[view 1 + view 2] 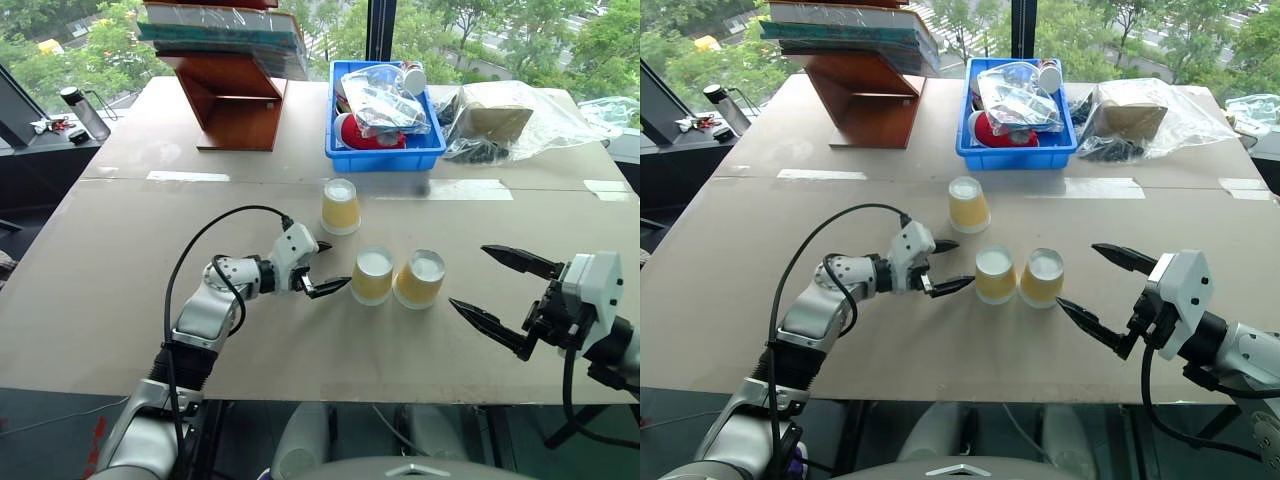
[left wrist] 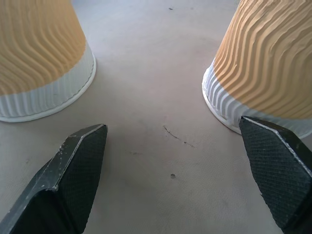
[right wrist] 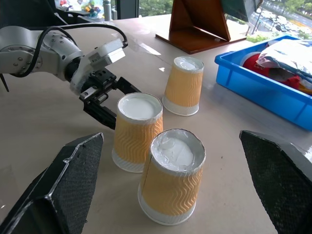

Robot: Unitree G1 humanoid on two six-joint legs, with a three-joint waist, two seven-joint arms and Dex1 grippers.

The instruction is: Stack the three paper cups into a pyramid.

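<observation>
So going left to right: there's a dark bottle [image 1: 85,112] off on the far left, then a wooden stand [image 1: 232,100] with flat packs stacked on top at the back of the desk [image 1: 100,290]. No labels or writing I can actually read on anything.

The left gripper [image 1: 322,268] sits low over the desk with its jaws spread wide, grasping nothing, just beside the middle cup [image 1: 372,275]. All three paper cups are upside down, white bases up. The far cup [image 1: 340,206] stands alone, farther back toward the blue bin [image 1: 385,150]. The middle cup and the right cup [image 1: 419,279] stand side by side at the front, touching or close to it, can't tell which. No stacking yet.

The bin holds bagged stuff and something red. Right of it is a crinkly plastic bag [image 1: 510,120].

The right gripper [image 1: 500,290] hovers to the right of the front pair, jaws released wide, empty.
</observation>
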